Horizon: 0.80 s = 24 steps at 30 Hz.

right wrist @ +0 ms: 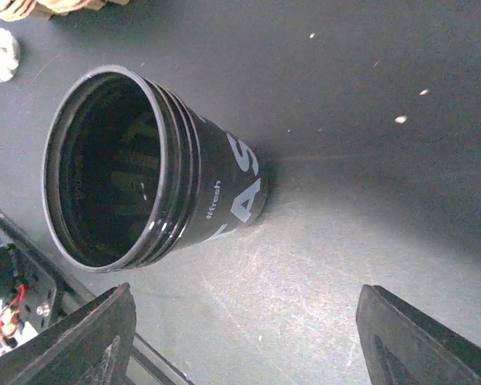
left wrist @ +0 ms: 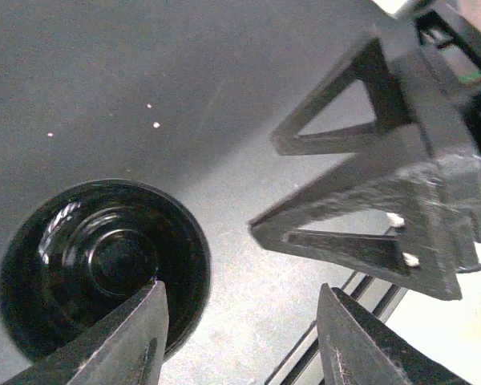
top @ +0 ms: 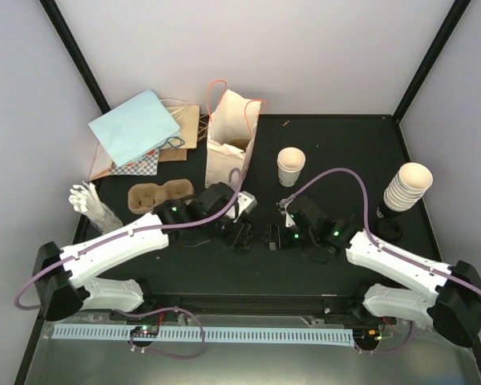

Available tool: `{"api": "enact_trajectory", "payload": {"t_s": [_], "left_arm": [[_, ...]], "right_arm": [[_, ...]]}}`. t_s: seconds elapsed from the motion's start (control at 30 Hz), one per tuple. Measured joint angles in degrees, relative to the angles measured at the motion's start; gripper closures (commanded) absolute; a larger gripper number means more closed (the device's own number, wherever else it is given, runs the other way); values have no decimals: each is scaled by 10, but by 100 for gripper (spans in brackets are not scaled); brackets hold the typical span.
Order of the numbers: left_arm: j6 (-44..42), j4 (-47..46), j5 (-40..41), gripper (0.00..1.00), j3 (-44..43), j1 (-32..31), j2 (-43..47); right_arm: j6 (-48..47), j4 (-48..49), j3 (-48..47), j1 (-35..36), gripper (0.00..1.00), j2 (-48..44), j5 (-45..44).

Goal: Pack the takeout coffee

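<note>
We see a black surface (top: 337,144) with a few pale specks. The paper bag (top: 228,136) is cream with orange handles, the flat bag (top: 135,127) is light blue, and the checked sheet (top: 136,167) is blue and white. The moulded tray (top: 159,195) is brown. The lone paper cup (top: 291,165) and the stacked cups (top: 406,187) are cream. The lid (left wrist: 104,265) is glossy black. The tub (right wrist: 156,168) is black with pale grey lettering. We find the left tool (left wrist: 240,305) and the right tool (right wrist: 247,301) black, the arms (top: 112,241) white and the cables (top: 337,172) purple.

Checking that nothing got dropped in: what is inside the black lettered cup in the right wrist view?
Inside the black cup only its dark inner wall shows, and no contents are visible. The deep bottom is too dark to tell.
</note>
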<state>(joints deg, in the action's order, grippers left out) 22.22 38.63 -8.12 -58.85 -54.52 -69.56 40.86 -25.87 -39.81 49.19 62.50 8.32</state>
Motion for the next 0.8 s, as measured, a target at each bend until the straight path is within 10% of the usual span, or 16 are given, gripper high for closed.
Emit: {"api": "enact_trajectory", "payload": {"t_s": [0.8], "left_arm": [[-21, 98, 66, 68, -85, -46, -152]], "right_arm": [[78, 166, 96, -63, 37, 15, 144]]}}
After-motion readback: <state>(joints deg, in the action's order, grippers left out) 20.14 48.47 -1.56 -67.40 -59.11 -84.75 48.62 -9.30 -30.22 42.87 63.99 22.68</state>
